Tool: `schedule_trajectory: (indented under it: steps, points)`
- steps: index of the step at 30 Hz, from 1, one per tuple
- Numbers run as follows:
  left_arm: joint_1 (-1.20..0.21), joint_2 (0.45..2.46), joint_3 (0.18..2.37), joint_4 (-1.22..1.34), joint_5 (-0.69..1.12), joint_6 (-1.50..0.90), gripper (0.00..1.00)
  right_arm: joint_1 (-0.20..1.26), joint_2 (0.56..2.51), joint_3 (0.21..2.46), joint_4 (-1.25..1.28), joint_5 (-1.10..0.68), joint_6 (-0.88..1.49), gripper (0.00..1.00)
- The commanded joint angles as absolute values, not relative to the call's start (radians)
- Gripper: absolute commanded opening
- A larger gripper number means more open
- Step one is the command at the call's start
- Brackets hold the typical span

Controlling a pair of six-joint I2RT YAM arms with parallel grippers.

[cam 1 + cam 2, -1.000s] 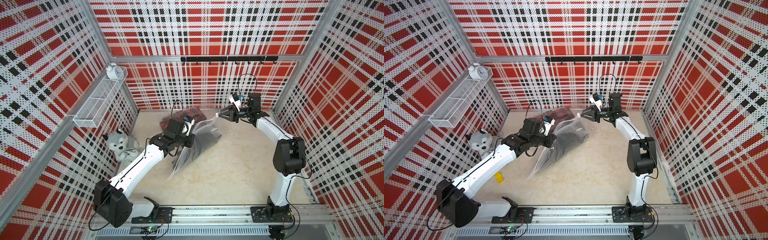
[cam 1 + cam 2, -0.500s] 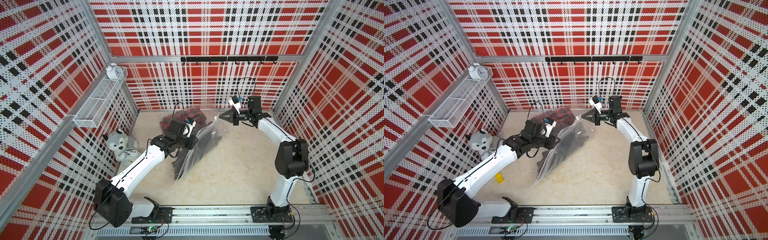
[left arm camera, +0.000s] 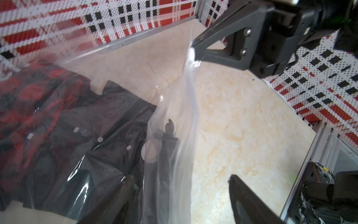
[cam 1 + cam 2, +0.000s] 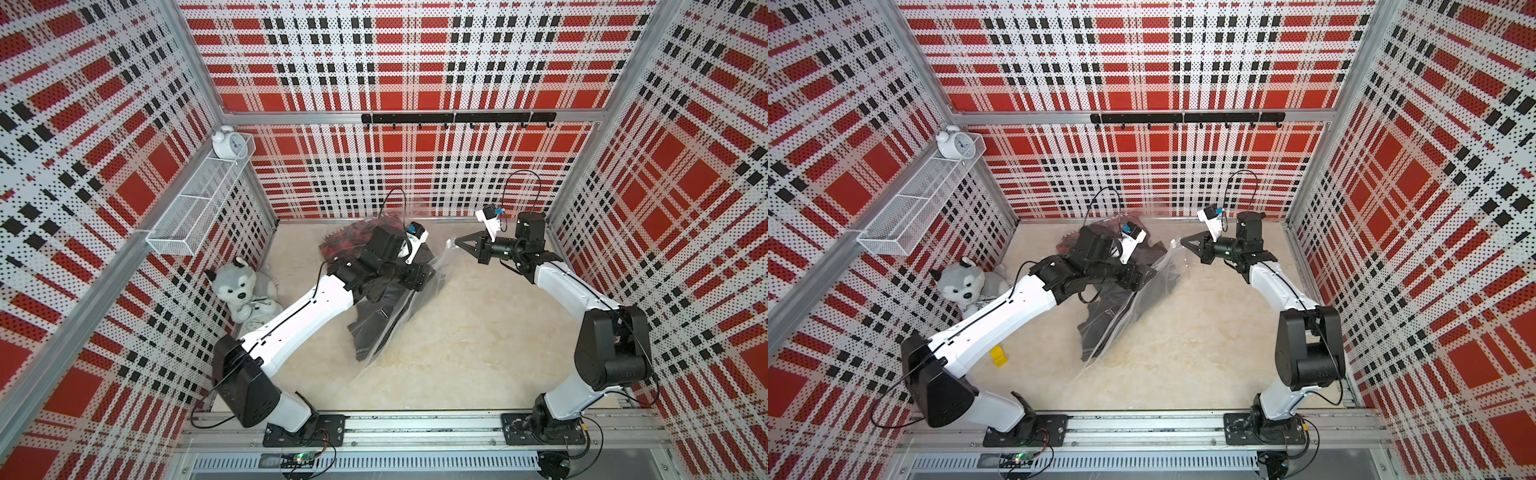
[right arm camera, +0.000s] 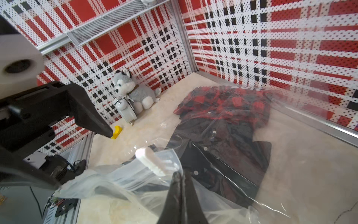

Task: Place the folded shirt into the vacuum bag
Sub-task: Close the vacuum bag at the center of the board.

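Note:
The vacuum bag [image 4: 397,328] is clear crinkly film lying aslant mid-floor; its round white valve cap [image 3: 151,153] shows in the left wrist view. Under the film lie a dark folded shirt [image 3: 100,124] and, behind it, a red plaid shirt [image 5: 228,102]; I cannot tell whether either is inside the bag. My right gripper [image 4: 457,241] [image 5: 180,174] is shut on the bag's edge beside the white zip clip [image 5: 149,163], holding that edge up off the floor. My left gripper [image 3: 180,178] [image 4: 1138,278] hovers open over the dark shirt, with loose film hanging between its fingers.
A plush husky [image 4: 239,282] and a white alarm clock [image 5: 126,110] sit at the left wall, with a yellow block [image 4: 998,356] on the floor nearby. A wire shelf [image 4: 199,208] with another clock [image 4: 227,143] hangs on that wall. The arms' rail [image 4: 415,428] runs along the front.
My left gripper has gone from shut to open over the shirt. The right gripper closed on the bag's edge and drew it slightly right, the film still hanging loose.

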State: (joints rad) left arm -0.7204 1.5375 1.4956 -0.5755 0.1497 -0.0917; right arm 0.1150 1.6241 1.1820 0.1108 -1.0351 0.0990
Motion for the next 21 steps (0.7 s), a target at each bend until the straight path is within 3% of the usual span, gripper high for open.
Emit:
schedule_trajectory:
  steps: [1,7,9,14,18,21]
  points:
    - [-0.759,1.625,1.634,-0.627,0.108,-0.033,0.79,0.107,1.574,1.137,0.299,-1.031,0.196,0.00]
    - [-0.784,1.797,1.868,-0.691,0.117,0.002,0.76,0.096,1.546,1.075,0.485,-1.075,0.339,0.00]
    - [-0.788,1.850,1.935,-0.722,0.128,0.007,0.69,0.095,1.543,1.066,0.504,-1.081,0.359,0.00]
    - [-0.790,1.930,2.033,-0.777,0.126,0.012,0.30,0.096,1.536,1.053,0.505,-1.093,0.354,0.00]
    - [-0.787,1.944,2.048,-0.791,0.111,0.020,0.22,0.095,1.531,1.051,0.481,-1.104,0.337,0.00]
    - [-0.781,1.951,2.061,-0.806,0.106,0.029,0.23,0.095,1.528,1.055,0.458,-1.113,0.321,0.00]
